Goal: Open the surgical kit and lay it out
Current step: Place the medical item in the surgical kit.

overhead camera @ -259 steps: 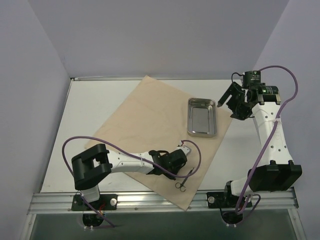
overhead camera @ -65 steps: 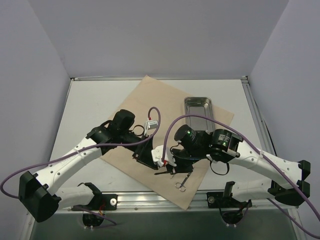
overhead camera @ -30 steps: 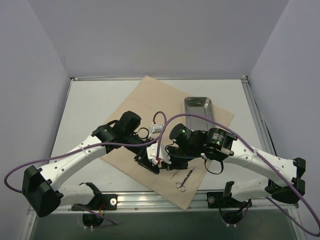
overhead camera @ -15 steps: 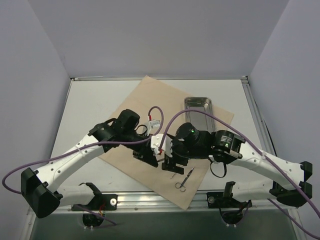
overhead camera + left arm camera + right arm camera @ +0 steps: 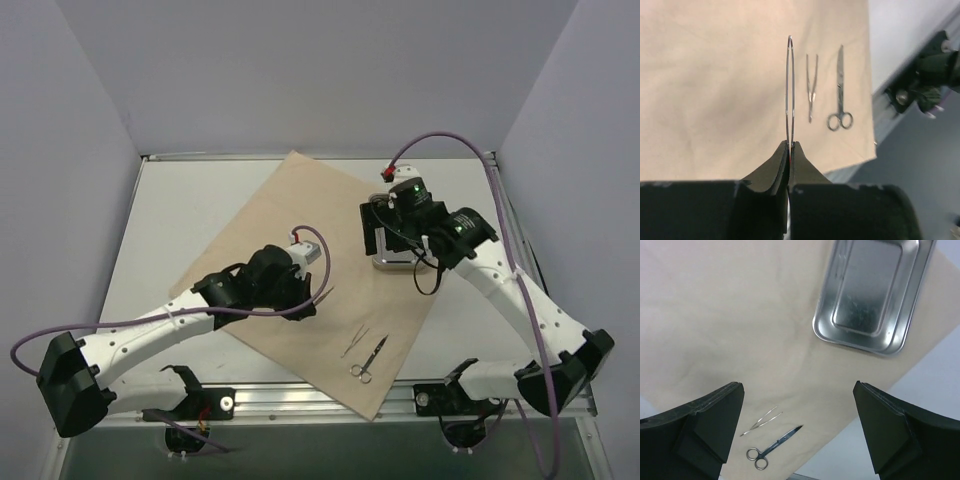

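Observation:
The tan wrap sheet (image 5: 290, 200) lies spread flat. My left gripper (image 5: 304, 302) is shut on a pair of thin tweezers (image 5: 790, 90) and holds it above the sheet, tips pointing forward. A second pair of tweezers (image 5: 354, 340) and the scissors (image 5: 368, 360) lie side by side near the sheet's front corner; both also show in the left wrist view. My right gripper (image 5: 388, 228) is open and empty, high above the steel tray (image 5: 872, 295). In the top view it hides most of the tray (image 5: 398, 263).
The table's front rail (image 5: 300, 400) runs under the sheet's front corner. Grey walls close in the left, back and right sides. The white tabletop (image 5: 180, 210) shows to the left of the sheet.
My right arm has pulled back from the sheet's middle to above the tray. My left gripper has shifted a little toward the front, still holding tweezers. A second pair of tweezers now lies beside the scissors.

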`<state>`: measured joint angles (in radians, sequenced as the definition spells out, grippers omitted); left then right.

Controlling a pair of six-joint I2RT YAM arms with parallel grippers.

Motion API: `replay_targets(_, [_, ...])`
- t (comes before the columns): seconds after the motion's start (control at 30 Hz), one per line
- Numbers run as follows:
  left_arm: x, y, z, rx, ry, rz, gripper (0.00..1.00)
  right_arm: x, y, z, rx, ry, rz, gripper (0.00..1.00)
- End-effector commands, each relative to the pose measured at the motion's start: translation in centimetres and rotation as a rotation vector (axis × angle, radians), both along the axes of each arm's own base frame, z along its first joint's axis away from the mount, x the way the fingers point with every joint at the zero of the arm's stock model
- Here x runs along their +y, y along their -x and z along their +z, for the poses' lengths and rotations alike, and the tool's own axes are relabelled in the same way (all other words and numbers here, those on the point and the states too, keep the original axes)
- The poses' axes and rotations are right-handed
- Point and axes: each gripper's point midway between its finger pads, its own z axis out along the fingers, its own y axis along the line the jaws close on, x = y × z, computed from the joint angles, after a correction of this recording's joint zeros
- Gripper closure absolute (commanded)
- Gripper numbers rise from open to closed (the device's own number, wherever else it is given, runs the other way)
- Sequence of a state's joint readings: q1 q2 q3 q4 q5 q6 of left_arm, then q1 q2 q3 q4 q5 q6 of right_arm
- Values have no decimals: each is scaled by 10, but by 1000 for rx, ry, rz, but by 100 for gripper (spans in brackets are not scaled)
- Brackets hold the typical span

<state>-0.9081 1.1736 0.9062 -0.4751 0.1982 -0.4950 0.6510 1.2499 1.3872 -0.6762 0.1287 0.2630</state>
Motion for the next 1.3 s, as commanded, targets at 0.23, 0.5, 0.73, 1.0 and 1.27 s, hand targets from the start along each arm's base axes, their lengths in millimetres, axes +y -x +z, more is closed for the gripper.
replay_targets(0.23, [-37, -35, -33, -399, -82, 138, 98, -26, -8, -27, 181, -163, -243, 0])
replay_targets(0.5, [-54, -13, -75, -361, -127, 129, 98, -65, -20, -20, 189, -171, -310, 0])
replay_targets(0.73, [-70, -10, -94, -320, -115, 103, 98, -78, -22, -22, 198, -182, -325, 0])
replay_targets(1.0, [-72, -6, -105, -292, -120, 93, 98, -83, -23, -23, 191, -186, -335, 0])
replay_targets(1.27, [-71, 3, -110, -267, -128, 101, 98, -83, -19, -27, 197, -186, -333, 0])
